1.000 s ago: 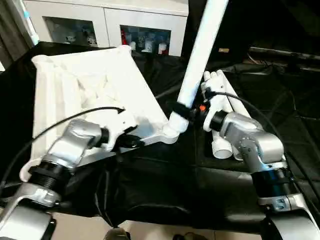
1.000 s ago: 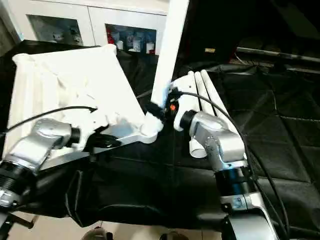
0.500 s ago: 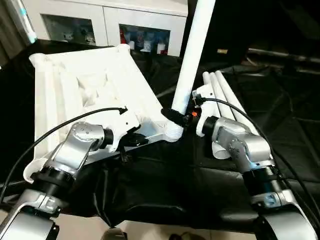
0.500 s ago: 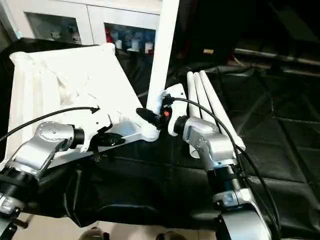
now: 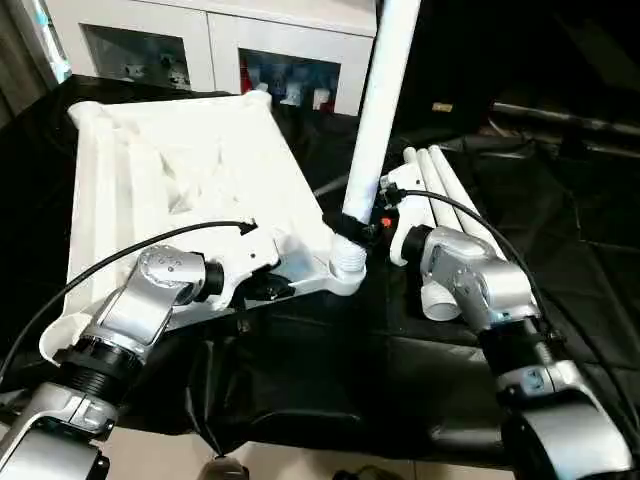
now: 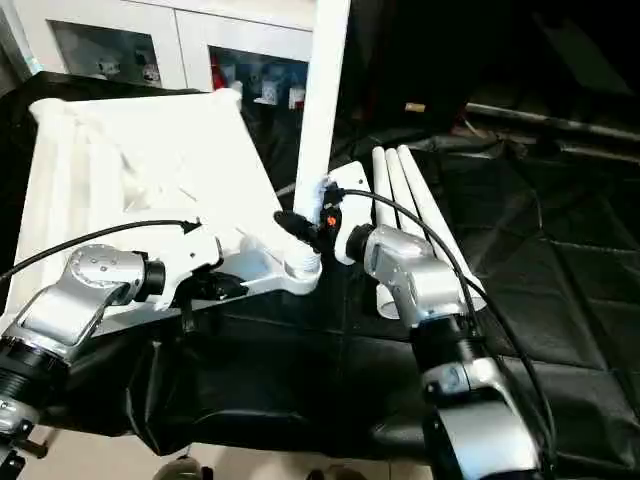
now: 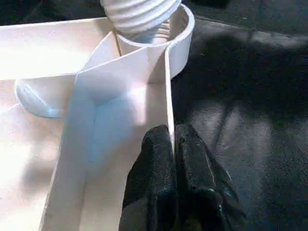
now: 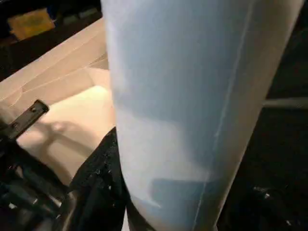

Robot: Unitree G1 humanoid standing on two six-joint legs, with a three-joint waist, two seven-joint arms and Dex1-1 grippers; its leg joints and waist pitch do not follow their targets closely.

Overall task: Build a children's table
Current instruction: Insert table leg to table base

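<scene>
The white tabletop (image 5: 180, 170) lies upside down with its ribbed underside up, tilted on the black cloth. My left gripper (image 5: 268, 290) is shut on the tabletop's near rim (image 7: 168, 96), its black fingers (image 7: 159, 163) pinching the thin wall close to the corner socket (image 5: 345, 272). A long white leg (image 5: 385, 90) stands almost upright, and its threaded end (image 7: 139, 12) sits in that socket. My right gripper (image 5: 352, 226) is shut on the leg just above the socket. The black finger (image 8: 98, 192) hugs the leg (image 8: 192, 110) in the right wrist view.
Three spare white legs (image 5: 440, 200) lie side by side on the black cloth (image 5: 330, 370), just behind my right forearm. A white glass-door cabinet (image 5: 250, 45) stands at the back. The cloth-covered surface ends near the bottom of the eye views.
The leg has swung from leaning right to almost upright over the corner socket, carried by my right gripper. My left gripper has kept its hold on the rim.
</scene>
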